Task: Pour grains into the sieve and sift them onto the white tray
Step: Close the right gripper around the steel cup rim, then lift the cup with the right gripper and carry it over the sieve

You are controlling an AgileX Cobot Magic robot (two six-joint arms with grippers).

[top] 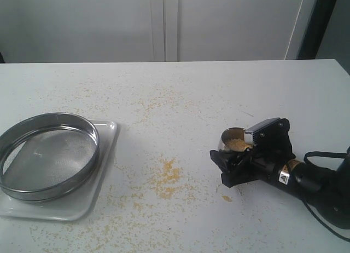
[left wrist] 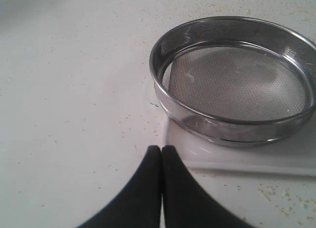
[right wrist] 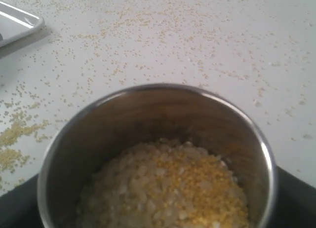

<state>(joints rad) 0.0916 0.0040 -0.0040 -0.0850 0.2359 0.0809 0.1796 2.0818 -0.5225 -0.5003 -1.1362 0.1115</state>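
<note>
the wide white tabletop (top: pixel 219 88) lies open across its middle and far side. only a thin scatter and one denser patch of yellowish grains (top: pixel 167 179) lie flat on it. at the left, a shallow round steel sieve with grey mesh (top: pixel 49 154) sits on a glossy white rectangular tray (top: pixel 106 149), and its raised ring walls off that corner. at the right, a small rounded steel cup (top: pixel 232 139) stands with the black right gripper (top: pixel 238 146) low around it, its arm trailing to the right edge. sieve and cup stand well apart.
</note>
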